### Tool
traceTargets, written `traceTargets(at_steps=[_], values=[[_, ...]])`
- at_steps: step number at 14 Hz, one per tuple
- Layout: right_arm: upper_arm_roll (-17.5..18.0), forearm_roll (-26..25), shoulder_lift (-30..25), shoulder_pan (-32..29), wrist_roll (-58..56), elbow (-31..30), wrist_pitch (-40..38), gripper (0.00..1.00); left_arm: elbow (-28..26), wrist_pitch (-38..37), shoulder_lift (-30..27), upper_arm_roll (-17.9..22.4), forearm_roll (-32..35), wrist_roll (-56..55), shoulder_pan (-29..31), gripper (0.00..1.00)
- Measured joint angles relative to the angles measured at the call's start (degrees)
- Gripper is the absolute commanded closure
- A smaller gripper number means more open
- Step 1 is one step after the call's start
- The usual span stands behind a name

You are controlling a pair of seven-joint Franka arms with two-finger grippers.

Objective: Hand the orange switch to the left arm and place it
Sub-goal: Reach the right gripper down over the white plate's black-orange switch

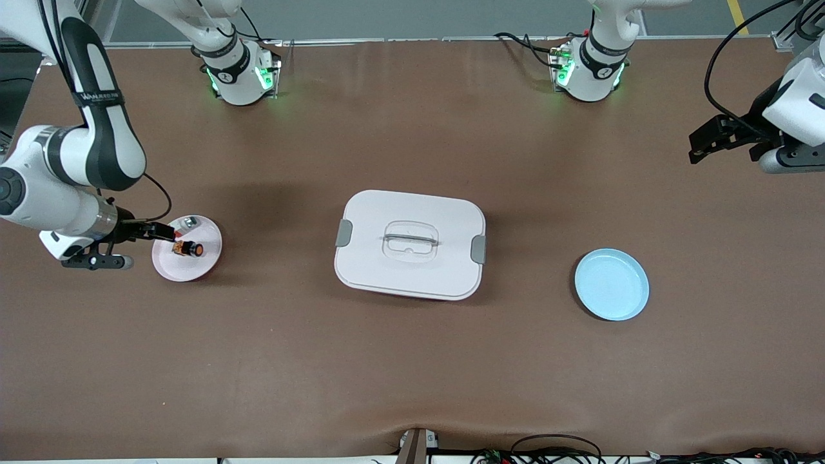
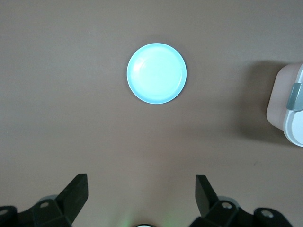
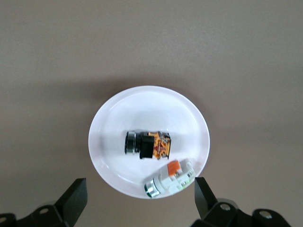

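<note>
The transfer has hardly begun, as far as can be judged: the orange switch [image 1: 187, 248] lies on its side on the pink plate [image 1: 205, 265], which sits toward the right arm's end of the table from the box [image 1: 410, 244], and nothing has lifted it yet. The right gripper [image 1: 169, 232] hangs over the plate's edge with its fingers spread apart and empty, the switch [image 3: 147, 144] lying below and between them; beside the switch on the same plate lies a small silvery-white piece [image 3: 169, 178] that should be left alone. The left gripper [image 1: 702, 143] waits up in the air toward the left arm's end of the table from the box, fingers apart and holding nothing. Grasp, handover and set-down all remain, likely onto the blue plate [image 1: 611, 284]. The box stands squarely between the two plates, so the carry must go above or around it.
</note>
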Motion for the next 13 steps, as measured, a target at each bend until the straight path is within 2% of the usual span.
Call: traceTargets(at_steps=[13], values=[[-0.21,0.05,8.67,-0.65,-1.98,0.03,6.55,0.0,0.03,0.0,0.0,0.25,0.0,0.0,0.18,0.0]])
